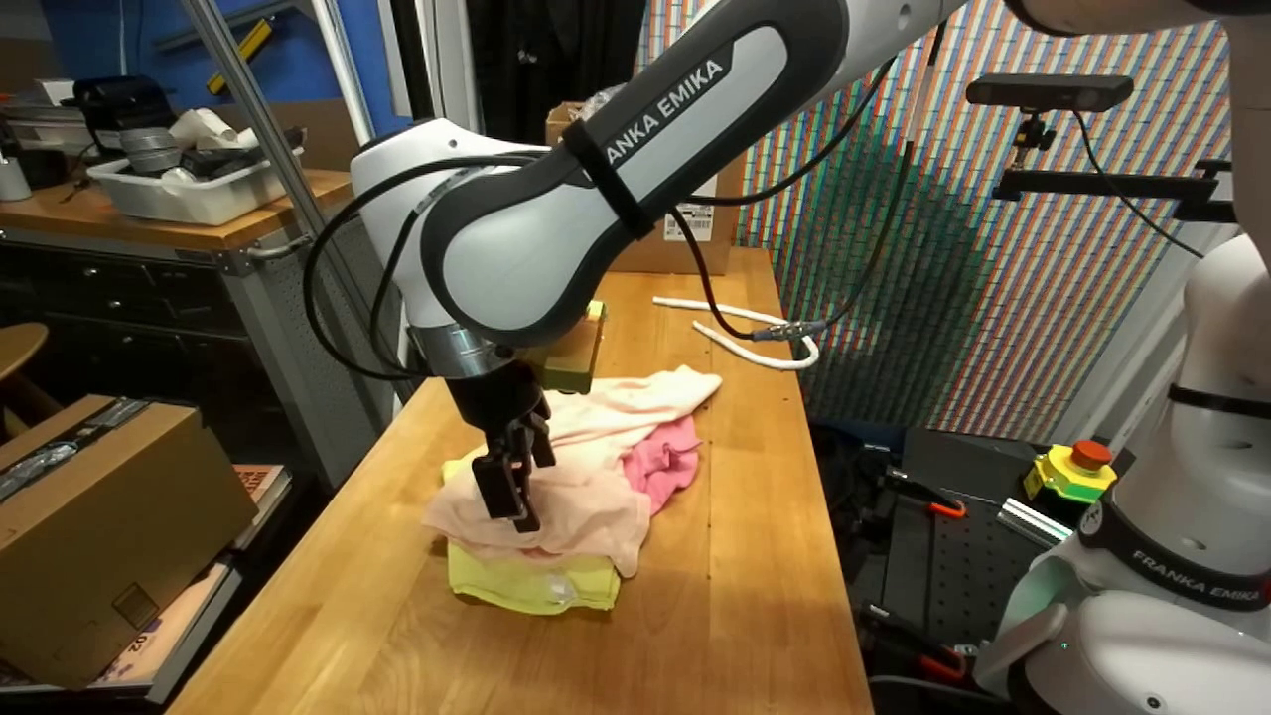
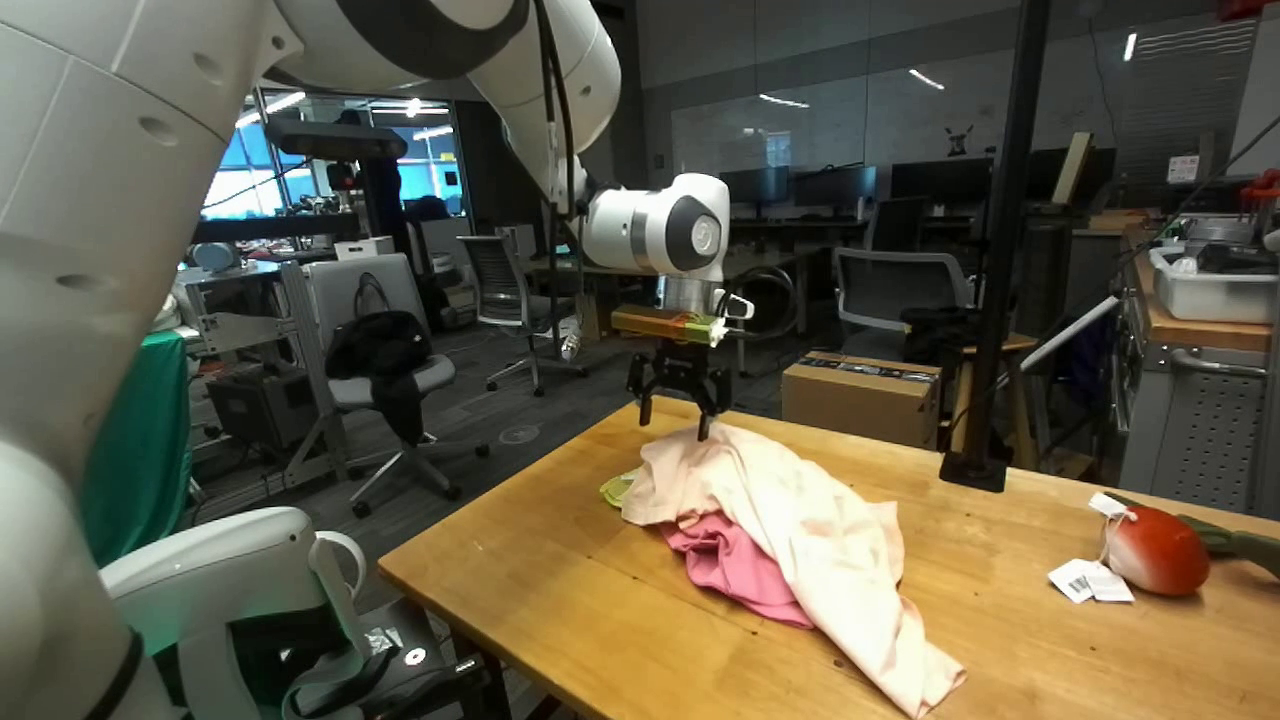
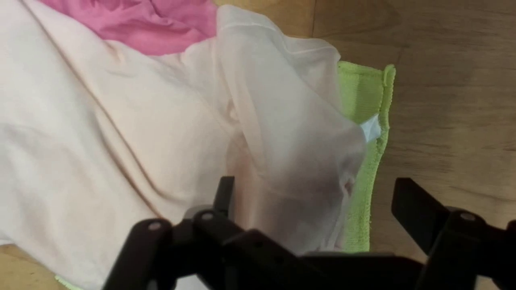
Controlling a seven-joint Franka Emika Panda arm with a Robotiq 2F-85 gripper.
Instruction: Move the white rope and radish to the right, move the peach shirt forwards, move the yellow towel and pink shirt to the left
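From left to right in an exterior view, the yellow towel pokes out at the lower side of the peach shirt, which lies across it. Above them the tool is released, holding nothing, jaws wide apart; in the wrist view one is over the peach shirt and one past the towel's right edge. Whether either touches cloth I cannot tell. Farther right, the pink shirt shows as a crumpled patch, partly under the peach one. Toward the upper right, the white rope lies in an open loop, well apart from the cloths. At the far right in an exterior view sits the radish, also well apart.

My judgement: rope and radish may be done, though nothing marks their goal spots. The three cloths overlap, so sorting them seems left, the peach shirt on top probably coming first.

Room to move: at the left, a fairly narrow bare strip of the desk separates cloths from edge; toward the bottom of the frame the wood is broad and bare, and another strip runs down the right side. The rope's bend reaches the right edge and seems to stick out past it. In an exterior view, a black post rises from the desk's far edge, in the frame between cloths and radish.
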